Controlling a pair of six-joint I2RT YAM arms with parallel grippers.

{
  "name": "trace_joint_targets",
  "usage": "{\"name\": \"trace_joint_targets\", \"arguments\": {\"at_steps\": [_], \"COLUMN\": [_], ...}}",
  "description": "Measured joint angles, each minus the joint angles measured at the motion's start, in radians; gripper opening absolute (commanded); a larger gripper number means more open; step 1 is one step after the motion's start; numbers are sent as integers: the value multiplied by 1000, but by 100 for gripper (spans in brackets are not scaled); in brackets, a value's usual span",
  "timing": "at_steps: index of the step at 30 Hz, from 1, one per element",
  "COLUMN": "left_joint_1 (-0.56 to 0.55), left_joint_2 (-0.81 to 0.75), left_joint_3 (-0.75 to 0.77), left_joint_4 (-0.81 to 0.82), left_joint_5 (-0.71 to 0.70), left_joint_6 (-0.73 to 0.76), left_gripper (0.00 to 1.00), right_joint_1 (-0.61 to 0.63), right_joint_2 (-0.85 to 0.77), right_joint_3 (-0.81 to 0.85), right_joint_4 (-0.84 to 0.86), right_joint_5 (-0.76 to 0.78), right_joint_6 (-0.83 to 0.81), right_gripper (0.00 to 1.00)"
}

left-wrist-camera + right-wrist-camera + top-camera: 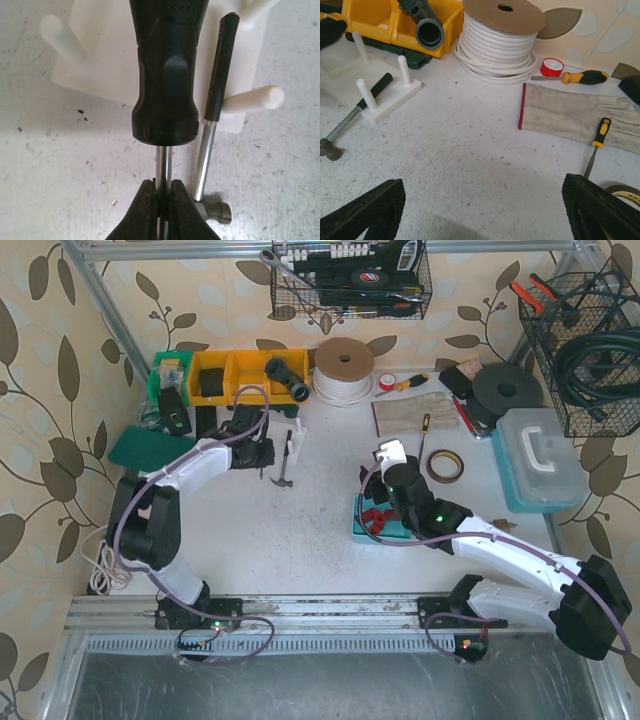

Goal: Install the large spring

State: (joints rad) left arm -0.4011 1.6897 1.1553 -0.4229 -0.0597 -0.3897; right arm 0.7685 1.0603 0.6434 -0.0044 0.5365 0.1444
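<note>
Shaft (pixel 163 160) under black handle (pixel 167 70) pinched in left tool (pixel 162 187), peg stand (pixel 100 65) behind.

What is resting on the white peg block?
A hammer lies with its black grip on the white peg block, head on the table. In the left wrist view a black-handled tool, held by the left end effector, covers the block's middle.

Leaf-print walls (pixel 40 390), speckled white table (pixel 300 540), perhaps daylight.
</note>
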Motion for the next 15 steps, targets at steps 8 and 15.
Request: {"name": "trace_joint_targets", "arguments": {"at_steps": [8,15], "left_joint_1": [0,0], "left_joint_2": [-192,-338], "left_joint_3": [-103,-223], "left_joint_4": [-1,-7], "left_joint_5": [-73,-256], "left_joint_6": [-20,-122], "left_gripper": [0,0], "right_joint_1": [0,0], "right_joint_2": [0,0], "right_joint_3": [0,0], "right_joint_4": [-1,-3], "right_joint_5": [6,6], "right_joint_6": [0,0], "right_gripper": [85,85]}}
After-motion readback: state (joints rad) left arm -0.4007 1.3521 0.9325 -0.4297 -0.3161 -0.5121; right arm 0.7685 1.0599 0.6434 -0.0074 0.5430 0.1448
